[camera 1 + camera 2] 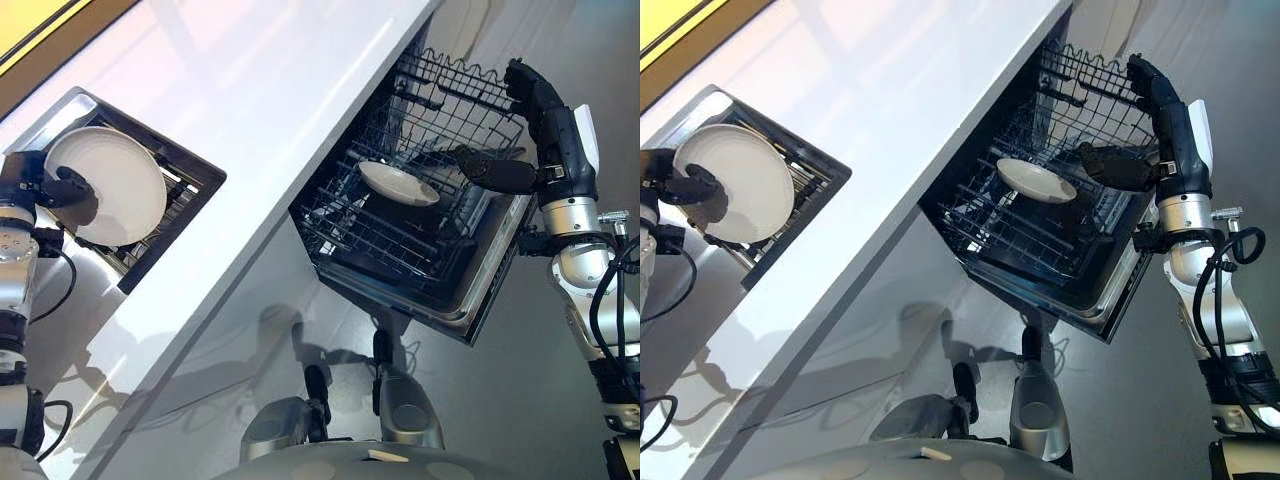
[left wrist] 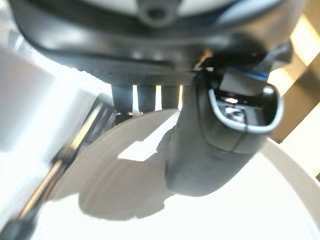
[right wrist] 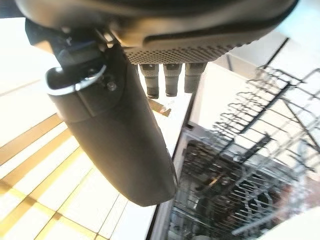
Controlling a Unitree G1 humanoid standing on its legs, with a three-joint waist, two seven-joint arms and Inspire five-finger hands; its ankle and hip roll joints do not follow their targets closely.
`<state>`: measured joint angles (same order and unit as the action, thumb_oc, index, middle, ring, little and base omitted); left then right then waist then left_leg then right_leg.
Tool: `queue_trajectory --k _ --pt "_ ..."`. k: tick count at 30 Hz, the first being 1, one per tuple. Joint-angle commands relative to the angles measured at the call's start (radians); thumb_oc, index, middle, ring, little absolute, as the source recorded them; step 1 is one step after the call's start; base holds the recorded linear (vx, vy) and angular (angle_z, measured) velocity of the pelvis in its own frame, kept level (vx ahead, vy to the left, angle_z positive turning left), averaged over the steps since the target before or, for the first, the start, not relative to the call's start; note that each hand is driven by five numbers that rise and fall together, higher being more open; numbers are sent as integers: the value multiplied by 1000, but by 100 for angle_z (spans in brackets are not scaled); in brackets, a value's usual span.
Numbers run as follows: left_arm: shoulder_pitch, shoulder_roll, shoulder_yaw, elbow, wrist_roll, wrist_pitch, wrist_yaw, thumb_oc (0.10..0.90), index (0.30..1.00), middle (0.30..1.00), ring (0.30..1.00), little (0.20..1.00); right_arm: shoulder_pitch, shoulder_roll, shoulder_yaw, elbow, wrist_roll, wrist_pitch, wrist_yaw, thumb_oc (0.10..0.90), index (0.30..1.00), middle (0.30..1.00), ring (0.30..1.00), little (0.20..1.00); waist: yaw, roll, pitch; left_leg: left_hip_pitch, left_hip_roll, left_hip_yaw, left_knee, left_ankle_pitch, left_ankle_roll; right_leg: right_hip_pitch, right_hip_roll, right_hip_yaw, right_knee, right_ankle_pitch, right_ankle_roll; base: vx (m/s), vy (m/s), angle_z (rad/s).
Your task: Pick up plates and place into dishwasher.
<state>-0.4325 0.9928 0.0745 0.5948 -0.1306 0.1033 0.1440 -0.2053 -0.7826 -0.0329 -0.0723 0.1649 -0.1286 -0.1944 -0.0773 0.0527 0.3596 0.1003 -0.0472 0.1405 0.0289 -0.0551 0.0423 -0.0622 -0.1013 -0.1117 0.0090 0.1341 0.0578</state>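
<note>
My left hand [image 1: 62,190] is shut on a round white plate [image 1: 115,190] and holds it tilted over the sink at the far left. In the left wrist view the thumb [image 2: 220,145] presses on the plate's face [image 2: 125,200], with the fingers behind its rim. A second white plate [image 1: 398,183] lies in the lower rack [image 1: 400,245] of the open dishwasher. My right hand [image 1: 535,110] hangs open above the rack's right side, thumb stretched toward the plate, holding nothing. Its straight fingers [image 3: 167,80] show in the right wrist view left of the wire rack [image 3: 240,190].
A long white countertop [image 1: 280,90] runs diagonally between the sink [image 1: 185,185] and the dishwasher. The sink holds a dark wire drainer. The dishwasher door [image 1: 490,290] is folded down, and an upper wire rack [image 1: 460,85] juts out by my right hand.
</note>
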Motion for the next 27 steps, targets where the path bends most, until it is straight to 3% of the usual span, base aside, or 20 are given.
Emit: queue_trajectory --k 1,5,12,22,27 --pt "-35 87 23 -113 83 -123 167 100 300 300 300 200 -82 -24 -64 -27 -29 -145 -45 800 900 900 900 900 32 -1 -176 -15 -64 -34 -38 -52 23 43 58 -27 128 -241 50 -60 -142 13" --pt "-21 53 36 -220 149 -196 301 100 300 300 300 200 -112 -16 -61 -37 -32 -166 -63 800 900 900 900 900 45 -18 -197 3 -56 -49 -43 -55 15 81 74 -34 103 -249 34 -88 -171 17" --pt "8 -6 79 -404 188 -319 406 100 300 300 300 200 -145 -1 -61 -83 28 -194 -23 800 900 900 900 900 64 -34 -227 18 -39 -75 -62 -41 -6 122 99 -48 81 -264 10 -82 -157 20" --pt "-11 -67 5 -624 354 -441 337 100 300 300 300 200 -178 66 -11 -179 160 -194 96 800 900 900 900 900 77 -28 -245 27 -25 -120 -69 -27 -27 151 108 -84 105 -300 -12 -88 -130 24" --pt "-35 -94 -71 -684 440 -484 323 100 300 300 300 200 -213 121 62 -212 293 -143 225 800 900 900 900 900 89 -32 -259 22 -25 -121 -65 -22 -43 175 116 -103 38 -269 -15 -92 -113 23"
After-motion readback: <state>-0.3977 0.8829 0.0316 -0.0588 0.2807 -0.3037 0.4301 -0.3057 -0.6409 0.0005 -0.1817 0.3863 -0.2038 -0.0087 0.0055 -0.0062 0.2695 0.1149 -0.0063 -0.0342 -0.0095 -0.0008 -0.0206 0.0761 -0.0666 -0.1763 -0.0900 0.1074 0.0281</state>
